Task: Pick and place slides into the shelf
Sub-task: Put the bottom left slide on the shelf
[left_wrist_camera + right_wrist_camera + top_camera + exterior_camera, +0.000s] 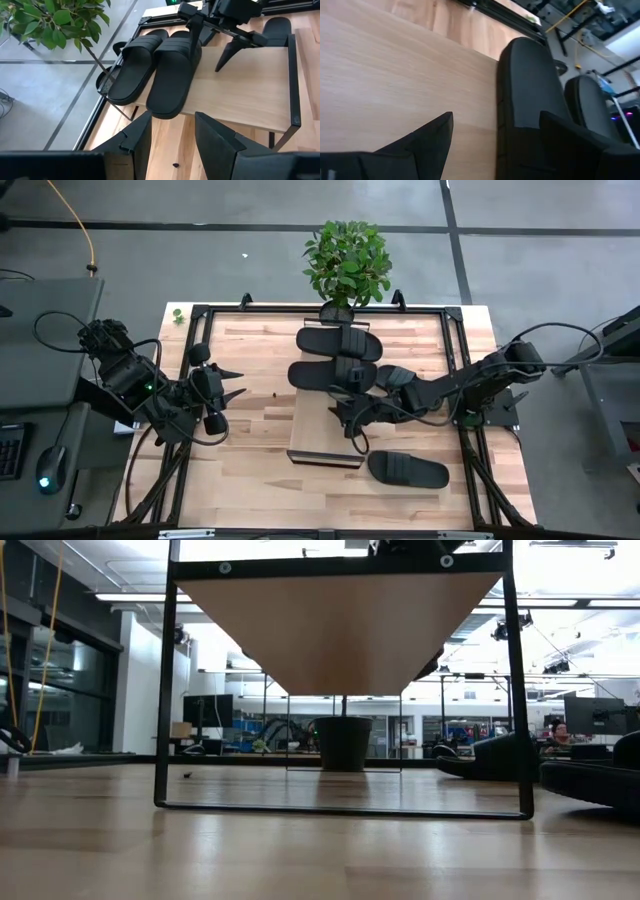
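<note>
The shelf [320,435] is a pale raised board on thin dark legs in the middle of the table; its underside [340,630] shows in the low view. Two black slides lie side by side across its far end [338,340] [328,375], their ends overhanging its left edge [167,75]. A third slide [408,470] lies on the table, near and right of the shelf. My right gripper [350,425] hangs open over the shelf, beside the nearer shelved slide [530,85]. My left gripper [240,382] is mostly shut at the table's left, clear of everything. My right gripper stands open over the shelf with one finger [194,35] at the strap [175,47] of the nearer shelved slide and the other [225,55] pointing down at the bare board. Whether the finger touches the strap, I cannot tell.
A potted plant [347,260] stands at the far edge behind the shelf. Dark frame rails [455,340] run round the tabletop. In the low view a second dark shape [480,755] lies on the table's right side, behind the near slide [590,780]. Bare board remains on the shelf's near half.
</note>
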Robot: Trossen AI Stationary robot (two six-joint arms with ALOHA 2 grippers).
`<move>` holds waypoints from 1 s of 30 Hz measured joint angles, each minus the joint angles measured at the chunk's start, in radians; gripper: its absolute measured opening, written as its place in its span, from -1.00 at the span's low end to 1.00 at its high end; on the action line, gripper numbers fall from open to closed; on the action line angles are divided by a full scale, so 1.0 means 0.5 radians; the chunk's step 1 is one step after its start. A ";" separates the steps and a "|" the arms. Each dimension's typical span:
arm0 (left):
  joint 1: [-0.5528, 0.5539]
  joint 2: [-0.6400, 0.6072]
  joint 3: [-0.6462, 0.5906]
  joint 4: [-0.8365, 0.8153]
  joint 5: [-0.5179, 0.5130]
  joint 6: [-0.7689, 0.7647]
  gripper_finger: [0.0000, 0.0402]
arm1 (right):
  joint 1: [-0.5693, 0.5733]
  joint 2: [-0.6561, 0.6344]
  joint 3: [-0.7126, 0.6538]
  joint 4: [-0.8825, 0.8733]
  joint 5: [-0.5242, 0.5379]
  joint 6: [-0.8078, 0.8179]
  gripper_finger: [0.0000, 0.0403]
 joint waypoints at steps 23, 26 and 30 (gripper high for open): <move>0.000 0.000 0.000 0.000 0.000 -0.002 -0.33 | -0.001 0.000 -0.002 -0.002 0.536 -0.122 0.43; 0.000 0.000 0.000 0.000 0.000 -0.002 -0.33 | -0.001 0.000 -0.002 -0.002 0.544 -0.118 0.43; 0.000 0.000 0.000 0.000 0.000 -0.002 -0.33 | -0.001 0.000 -0.002 0.047 0.401 -0.072 0.43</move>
